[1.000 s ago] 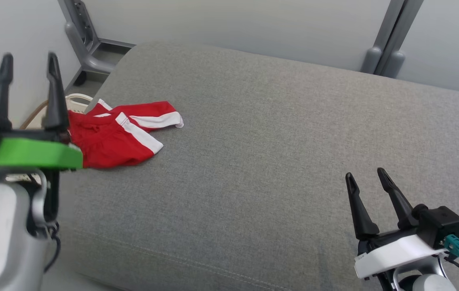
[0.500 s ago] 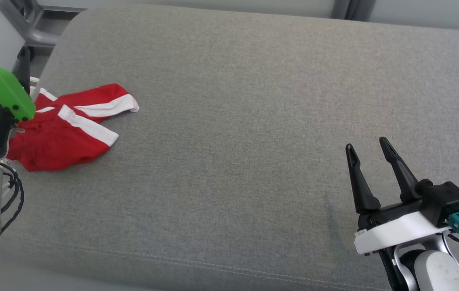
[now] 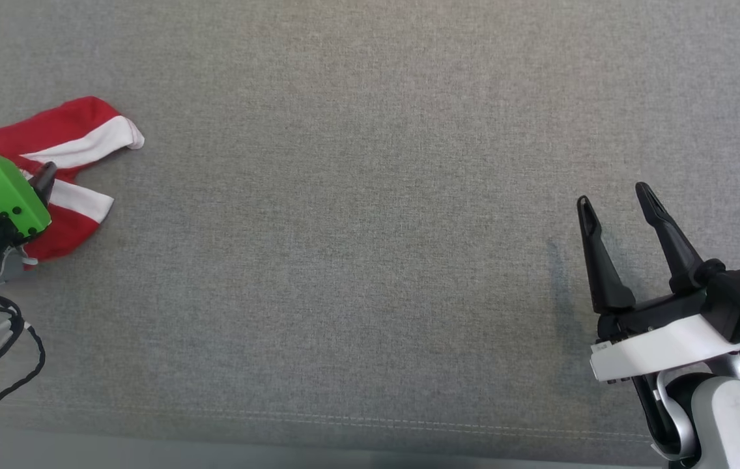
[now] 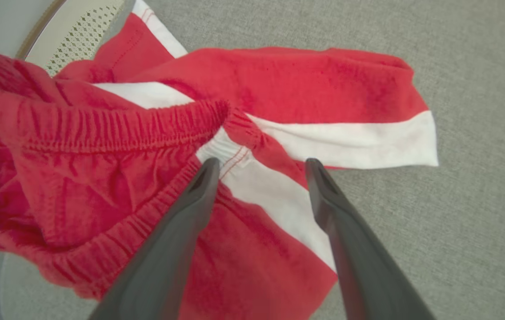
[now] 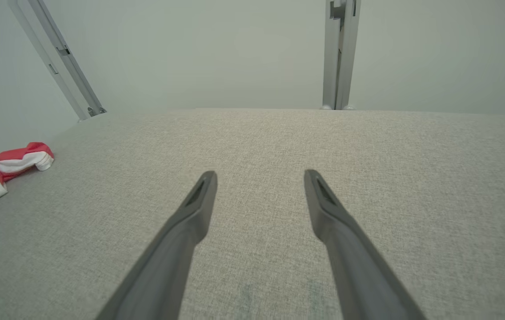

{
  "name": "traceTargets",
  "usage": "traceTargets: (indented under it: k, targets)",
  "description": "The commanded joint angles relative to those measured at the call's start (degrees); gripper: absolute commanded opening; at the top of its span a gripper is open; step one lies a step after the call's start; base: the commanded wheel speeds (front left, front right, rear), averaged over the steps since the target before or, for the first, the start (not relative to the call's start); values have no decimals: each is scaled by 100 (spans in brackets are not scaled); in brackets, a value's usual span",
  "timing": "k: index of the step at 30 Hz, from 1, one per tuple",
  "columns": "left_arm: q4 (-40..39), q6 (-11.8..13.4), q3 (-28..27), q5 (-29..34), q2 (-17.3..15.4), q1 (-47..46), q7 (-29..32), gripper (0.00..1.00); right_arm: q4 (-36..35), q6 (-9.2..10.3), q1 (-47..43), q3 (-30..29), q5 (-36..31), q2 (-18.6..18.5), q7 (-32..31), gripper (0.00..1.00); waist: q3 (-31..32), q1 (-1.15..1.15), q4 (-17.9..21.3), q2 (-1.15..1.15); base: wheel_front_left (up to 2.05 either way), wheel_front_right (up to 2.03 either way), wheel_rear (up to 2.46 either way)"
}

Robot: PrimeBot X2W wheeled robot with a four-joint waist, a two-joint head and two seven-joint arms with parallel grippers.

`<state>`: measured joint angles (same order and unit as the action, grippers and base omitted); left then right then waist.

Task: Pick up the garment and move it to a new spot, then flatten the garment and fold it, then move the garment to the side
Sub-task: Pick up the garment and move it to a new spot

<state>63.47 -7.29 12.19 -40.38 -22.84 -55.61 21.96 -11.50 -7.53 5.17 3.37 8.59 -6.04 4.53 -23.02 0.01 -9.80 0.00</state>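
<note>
Red shorts (image 3: 77,124) with white stripes, all bunched up at roughly 9 o'clock in the head view, right by the left edge of the grey padded surface (image 3: 370,215). Where would you put the left fingers (image 3: 44,176)? (poster 1)

Right over the shorts imo. In the left wrist view they're spread wide with nothing pinched between them. One tip sits by the end of the elastic waistband, the other by a white stripe. I can't tell if either tip actually touches the cloth. (poster 2)

Same here. There's also a perforated white thing (image 4: 79,35) at 11 o'clock in that view, and the shorts cover part of it. No clue what it is. (poster 1)

Yeah, can't make it out either. The right fingers (image 3: 598,260) are down at 4 o'clock in the head view, also wide open and holding nothing, over bare grey fabric and well apart from the shorts. From the right wrist view the shorts are way off at 9 o'clock, with one dark fingertip of the other arm poking in beside them. Two metal posts (image 5: 339,53) stand at 11 and 1 o'clock against a pale wall (image 5: 199,49). (poster 2)
</note>
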Motion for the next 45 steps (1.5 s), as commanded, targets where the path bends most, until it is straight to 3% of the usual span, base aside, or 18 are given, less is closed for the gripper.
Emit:
traceTargets:
  k: [1, 3, 4, 5, 6, 15, 21, 27, 34, 45]
  targets:
    - [70, -17, 17, -58, -15, -93, 3, 100, -49, 9, 87, -20, -40, -34, -8, 100, -275, -1, 99, 0, 0, 0, 0]
    - [190, -20, -14, -136, -12, -110, -33, 73, -60, 9, 105, -13, -33, -55, -26, 100, -318, -1, 101, 0, 0, 0, 0]
    - [253, -22, 4, -114, -36, -112, -50, 49, -69, 9, 110, -8, -31, -63, -35, 100, -332, -1, 103, 0, 0, 0, 0]
    - [297, -21, 28, -104, -62, -116, -78, 33, -76, 9, 119, -1, -24, -68, -45, 100, -349, -1, 109, 0, 0, 0, 0]
    - [342, -22, 36, -118, -74, -117, -92, 0, -76, 9, 129, 3, -15, -74, -46, 100, -358, -1, 114, 0, 0, 0, 0]
    - [111, -23, 322, 91, -314, -422, -926, 0, -83, 9, 77, -157, 33, -65, -69, 100, -224, -1, -3, 0, 0, 0, 0]
    - [-416, -23, 501, 296, -472, -671, -1859, 0, 41, 9, -15, -139, 104, 12, 23, 100, 167, -1, -103, 0, 0, 0, 0]
    - [-1176, 54, 645, 478, -402, -500, -2525, 0, 212, 9, -136, -102, 191, 109, 140, 100, 616, -1, -80, 0, 0, 0, 0]
    - [-2581, 426, 785, 571, -277, 360, -2700, 0, 371, 9, -237, -18, 288, 219, 302, 100, 985, -1, 184, 0, 0, 0, 0]
    - [-6068, 1618, 973, 598, -206, 2531, -2225, 0, 563, 9, -200, 151, 419, 296, 544, 100, 1043, -1, 1117, 0, 0, 0, 0]
